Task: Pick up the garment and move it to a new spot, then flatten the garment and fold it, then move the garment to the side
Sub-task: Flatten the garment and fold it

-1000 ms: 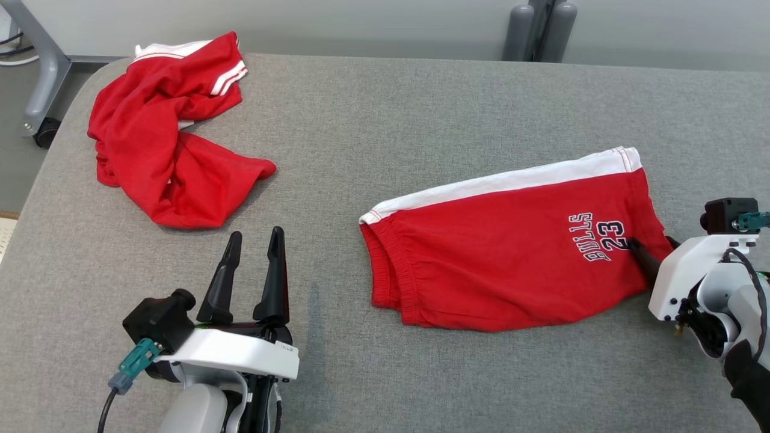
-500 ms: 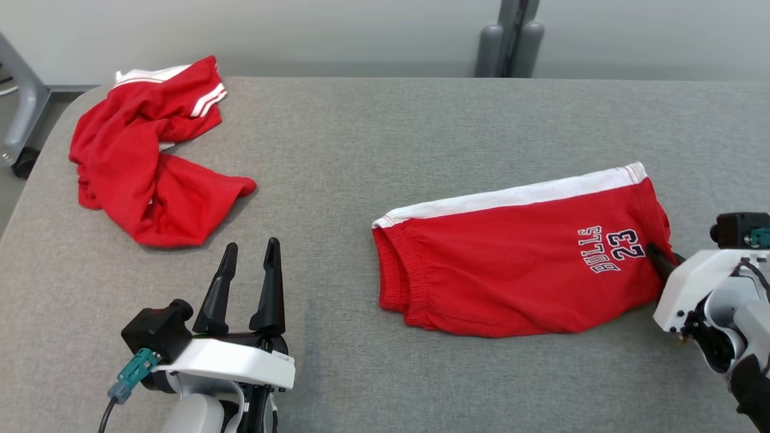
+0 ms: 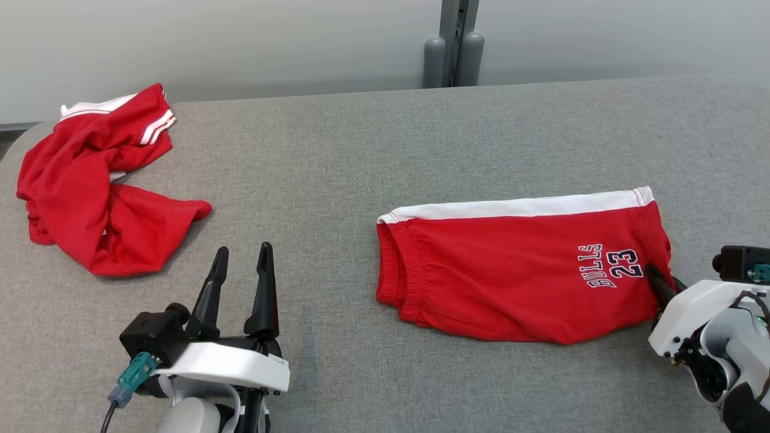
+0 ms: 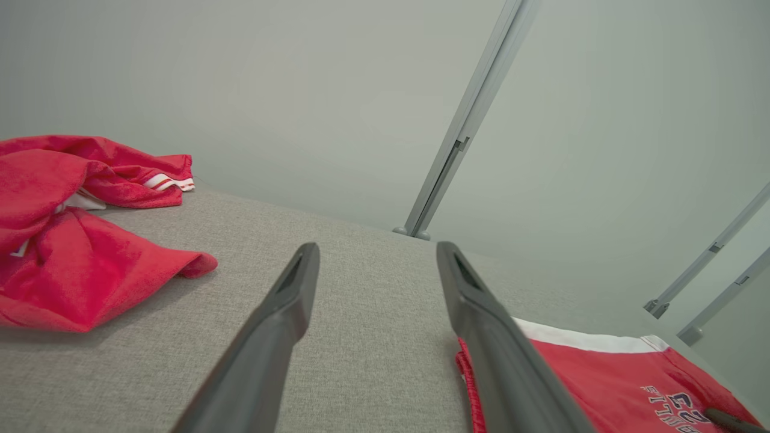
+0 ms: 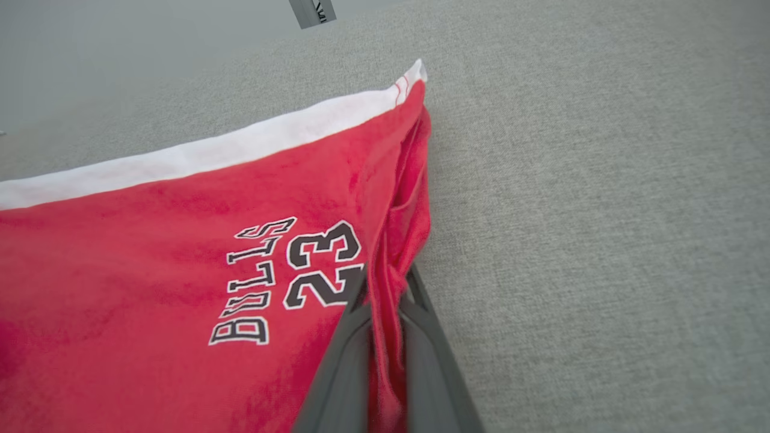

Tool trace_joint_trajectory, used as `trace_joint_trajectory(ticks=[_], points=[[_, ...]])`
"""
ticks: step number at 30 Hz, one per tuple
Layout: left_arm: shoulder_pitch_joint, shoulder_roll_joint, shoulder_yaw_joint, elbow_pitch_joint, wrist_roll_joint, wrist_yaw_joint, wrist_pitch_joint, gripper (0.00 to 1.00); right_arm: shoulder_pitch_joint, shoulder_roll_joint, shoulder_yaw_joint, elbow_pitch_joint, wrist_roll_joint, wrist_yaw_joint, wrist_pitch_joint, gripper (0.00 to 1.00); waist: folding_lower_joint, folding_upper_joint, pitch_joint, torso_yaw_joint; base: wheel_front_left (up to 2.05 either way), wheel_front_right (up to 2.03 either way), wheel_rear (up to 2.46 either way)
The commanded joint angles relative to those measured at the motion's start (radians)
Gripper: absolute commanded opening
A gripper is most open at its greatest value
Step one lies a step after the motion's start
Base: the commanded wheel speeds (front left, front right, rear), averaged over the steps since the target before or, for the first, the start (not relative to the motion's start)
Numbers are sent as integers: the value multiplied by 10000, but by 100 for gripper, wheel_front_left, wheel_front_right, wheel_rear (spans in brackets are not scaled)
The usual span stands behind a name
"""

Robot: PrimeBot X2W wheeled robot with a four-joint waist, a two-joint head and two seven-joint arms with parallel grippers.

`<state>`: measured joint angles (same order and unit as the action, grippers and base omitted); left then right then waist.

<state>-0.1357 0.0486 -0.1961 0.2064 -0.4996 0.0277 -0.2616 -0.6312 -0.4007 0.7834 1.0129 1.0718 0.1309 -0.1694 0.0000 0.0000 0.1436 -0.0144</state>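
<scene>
Grey fabric table (image 3: 361, 150), pale wall (image 3: 240, 42)

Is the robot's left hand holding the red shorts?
No, the left hand is open over the bare table, apart from the red shorts.

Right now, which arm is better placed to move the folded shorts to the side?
Right. The right gripper is shut on the shorts' edge beside the print, so it can probably drag or lift them. The left gripper is open over the bare table, apart from the shorts.
</scene>
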Motion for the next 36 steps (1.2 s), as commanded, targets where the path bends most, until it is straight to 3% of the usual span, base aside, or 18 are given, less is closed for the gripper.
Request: trace_joint_trajectory(ticks=[1, 10, 20, 29, 36], points=[[15, 39, 35, 17, 71, 38, -49, 100, 84, -20, -27, 8, 49, -3, -120, 0, 0, 0, -38, -40, 0, 0, 0], [21, 38, -30, 139, 62, 23, -49, 100, -280, 3, -2, 113, -168, -3, -465, 0, 0, 0, -205, 20, 0, 0, 0], [109, 38, -176, 183, -162, 94, -49, 100, -941, 243, 263, -714, -743, -1, -417, 0, 0, 0, -520, 343, 0, 0, 0], [25, 38, -341, 86, -319, 144, -49, 100, -1556, 1596, 928, -1616, -1710, -3, 193, 0, 0, 0, -623, 614, 0, 0, 0], [-36, 38, -355, 50, -392, 147, -49, 100, -1309, 2329, 1414, -1580, -2180, -1, 570, 0, 0, 0, -533, 800, 0, 0, 0]])
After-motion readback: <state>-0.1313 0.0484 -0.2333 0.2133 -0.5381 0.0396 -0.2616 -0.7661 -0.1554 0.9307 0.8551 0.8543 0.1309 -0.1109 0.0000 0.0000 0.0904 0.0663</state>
